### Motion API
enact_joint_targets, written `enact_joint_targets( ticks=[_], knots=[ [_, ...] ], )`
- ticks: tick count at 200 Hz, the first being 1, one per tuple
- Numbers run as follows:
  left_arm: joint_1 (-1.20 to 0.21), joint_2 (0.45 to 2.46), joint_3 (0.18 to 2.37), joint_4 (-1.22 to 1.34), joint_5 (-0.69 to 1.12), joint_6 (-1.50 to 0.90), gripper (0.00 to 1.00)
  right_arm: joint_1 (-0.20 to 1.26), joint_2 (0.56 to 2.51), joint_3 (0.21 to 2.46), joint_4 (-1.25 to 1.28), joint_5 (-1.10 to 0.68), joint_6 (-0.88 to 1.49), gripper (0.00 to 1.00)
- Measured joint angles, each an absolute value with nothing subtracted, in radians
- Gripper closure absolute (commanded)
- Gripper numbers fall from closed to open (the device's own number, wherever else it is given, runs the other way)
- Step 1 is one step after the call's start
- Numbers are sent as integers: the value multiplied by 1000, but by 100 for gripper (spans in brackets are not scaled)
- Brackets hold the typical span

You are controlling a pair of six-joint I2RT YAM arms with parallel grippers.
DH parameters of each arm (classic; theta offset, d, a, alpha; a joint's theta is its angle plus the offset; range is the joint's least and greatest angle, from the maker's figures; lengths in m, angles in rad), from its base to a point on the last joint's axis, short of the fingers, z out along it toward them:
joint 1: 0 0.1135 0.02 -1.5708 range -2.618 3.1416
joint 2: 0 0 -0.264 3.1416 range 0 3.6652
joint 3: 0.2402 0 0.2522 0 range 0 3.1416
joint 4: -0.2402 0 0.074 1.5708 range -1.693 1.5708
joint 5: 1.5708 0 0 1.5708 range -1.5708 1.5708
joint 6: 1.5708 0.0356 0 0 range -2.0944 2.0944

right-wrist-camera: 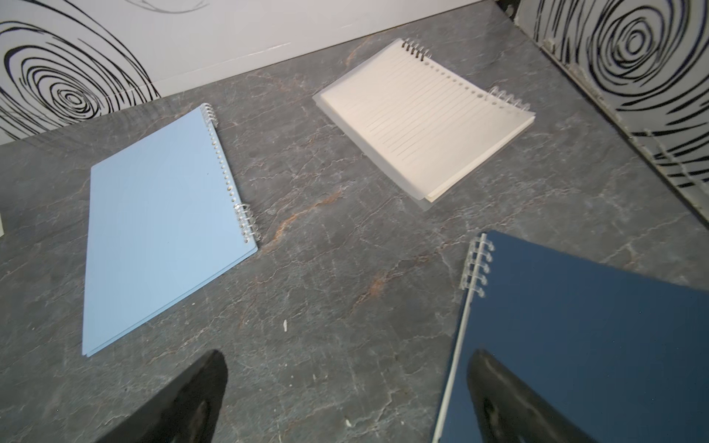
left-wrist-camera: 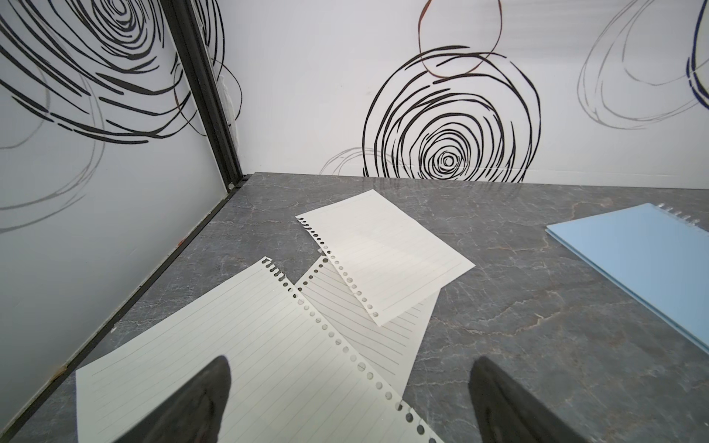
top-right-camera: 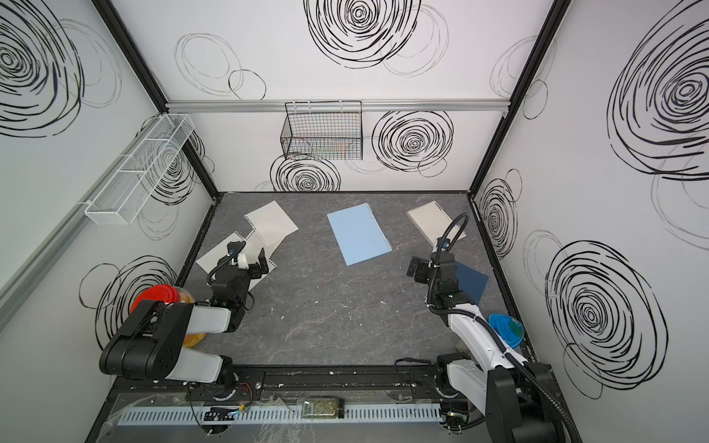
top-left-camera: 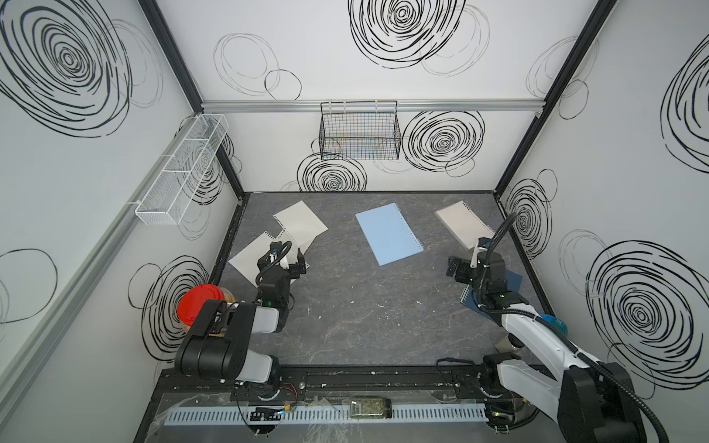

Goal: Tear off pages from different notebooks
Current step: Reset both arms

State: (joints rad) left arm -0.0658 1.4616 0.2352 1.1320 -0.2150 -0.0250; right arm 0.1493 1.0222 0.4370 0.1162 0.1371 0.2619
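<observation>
Three torn cream pages overlap at the table's back left: a far page (top-left-camera: 301, 224) (left-wrist-camera: 383, 253), a lined one half under it (left-wrist-camera: 368, 326), and a near one (top-left-camera: 249, 257) (left-wrist-camera: 230, 345). My left gripper (top-left-camera: 293, 264) (left-wrist-camera: 350, 362) hangs open over the near page's punched edge, holding nothing. The light-blue notebook (top-left-camera: 387, 234) (right-wrist-camera: 161, 214) lies closed at back centre. The clear-covered notebook (top-left-camera: 464, 222) (right-wrist-camera: 422, 119) lies at back right. The navy notebook (top-left-camera: 512, 284) (right-wrist-camera: 594, 326) sits partly under my right arm. My right gripper (top-left-camera: 464, 261) (right-wrist-camera: 345, 353) is open and empty, one finger over the navy cover.
A red-lidded jar (top-left-camera: 199, 307) stands by the left wall and a blue-lidded container (top-left-camera: 552, 324) by the right wall. A black wire basket (top-left-camera: 360, 132) hangs on the back wall, a white mesh shelf (top-left-camera: 180, 172) on the left wall. Small paper scraps (right-wrist-camera: 284, 325) dot the grey table.
</observation>
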Motion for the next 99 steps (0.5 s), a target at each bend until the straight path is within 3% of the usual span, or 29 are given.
enact_joint_targets(
  ticks=[37, 99],
  knots=[
    [-66, 1462, 235, 1132, -218, -25, 1, 119, 934, 369, 200, 119, 193, 0],
    [-66, 1462, 235, 1132, -223, -24, 1, 88, 774, 63, 541, 134, 76, 0]
  ],
)
